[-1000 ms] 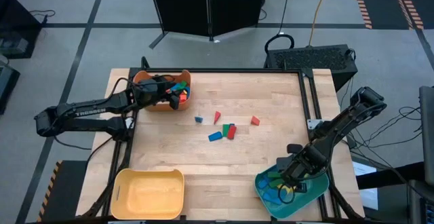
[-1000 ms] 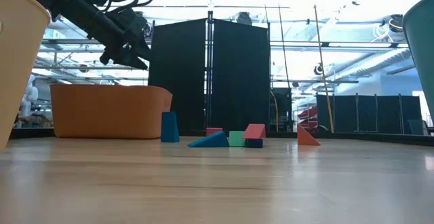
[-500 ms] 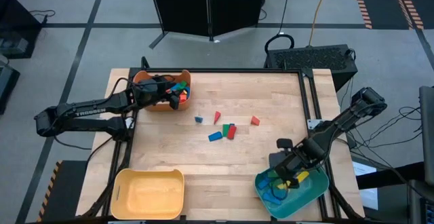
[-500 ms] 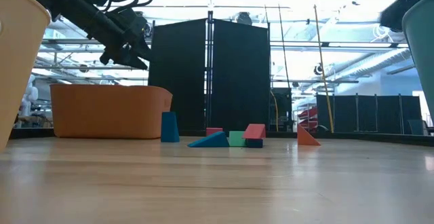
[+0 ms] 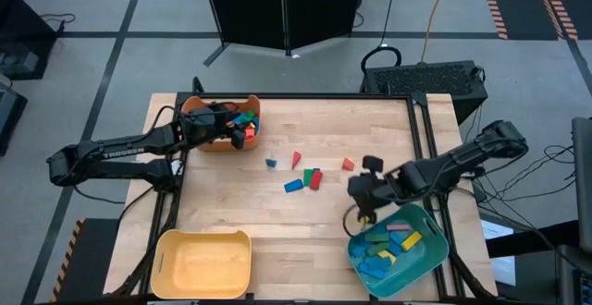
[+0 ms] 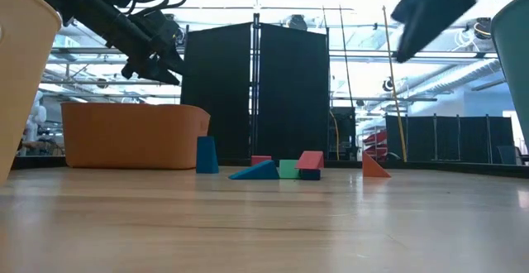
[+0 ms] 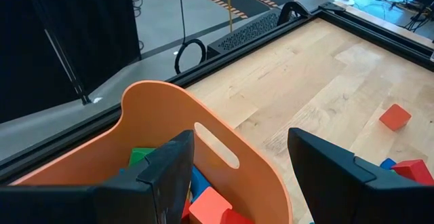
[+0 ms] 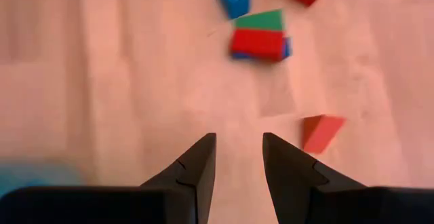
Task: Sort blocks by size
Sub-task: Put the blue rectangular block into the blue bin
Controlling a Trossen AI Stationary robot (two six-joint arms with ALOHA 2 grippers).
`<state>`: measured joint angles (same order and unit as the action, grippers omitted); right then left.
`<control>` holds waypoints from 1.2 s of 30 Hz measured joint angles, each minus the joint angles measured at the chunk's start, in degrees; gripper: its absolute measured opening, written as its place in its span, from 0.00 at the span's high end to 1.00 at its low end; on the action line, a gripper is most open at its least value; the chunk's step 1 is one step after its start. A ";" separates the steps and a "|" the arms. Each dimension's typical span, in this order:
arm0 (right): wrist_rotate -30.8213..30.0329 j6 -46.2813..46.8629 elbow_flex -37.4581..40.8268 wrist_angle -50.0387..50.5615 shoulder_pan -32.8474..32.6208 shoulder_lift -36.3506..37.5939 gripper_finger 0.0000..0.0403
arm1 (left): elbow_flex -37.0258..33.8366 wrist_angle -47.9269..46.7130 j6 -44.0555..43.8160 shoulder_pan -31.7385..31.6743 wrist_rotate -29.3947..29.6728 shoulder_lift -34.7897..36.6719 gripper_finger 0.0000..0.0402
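Wooden blocks left loose on the counter: small blue one, red wedge, orange-red one off alone, plus a mid cluster, blue bar, green piece touching red piece. Rest already binned: several in orange bin, several in teal bin; yellow bin looks bare.

Step in hand (my read): right tool heading for next pick. It hangs over bare wood btwn teal bin and cluster, fingers narrowly parted, nothing btwn them. To do well: pick one target; lone orange-red block is nearest and clear of neighbours. Widen jaws first, centre over it, square up to flat faces, not the slope, then descend.

Left tool over orange bin rim, jaws wide, nothing held.

Vs 1 s ago: right tool was down in teal bin; now out over counter. Left arm and loose blocks unchanged.
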<state>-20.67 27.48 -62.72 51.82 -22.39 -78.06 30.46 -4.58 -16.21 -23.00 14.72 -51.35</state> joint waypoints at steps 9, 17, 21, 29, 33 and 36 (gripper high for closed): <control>2.03 -10.57 -0.02 -14.94 12.10 -10.22 0.73 | 0.00 0.11 0.00 0.00 0.02 0.00 0.40; 5.90 -13.48 -1.65 -18.89 18.75 -21.80 0.73 | 0.00 -0.50 0.15 0.28 -0.04 0.00 0.40; 10.45 -15.21 -2.12 -20.30 19.71 -25.30 0.73 | 0.00 -0.47 0.27 0.28 -0.04 0.00 0.40; 7.76 -17.98 -2.21 -28.66 20.89 -27.48 0.73 | 0.00 -0.48 0.42 0.28 -0.09 0.00 0.40; 5.84 -19.54 -2.25 -34.82 21.85 -27.47 0.73 | 0.00 -0.46 0.39 0.28 -0.10 -0.02 0.40; 6.51 -18.92 -2.74 -31.45 22.35 -27.47 0.73 | 0.00 -0.72 0.20 0.28 -0.38 -0.02 0.40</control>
<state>-14.16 8.56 -65.46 20.36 -0.04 -105.54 30.46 -5.30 -16.01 -22.72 14.34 -51.37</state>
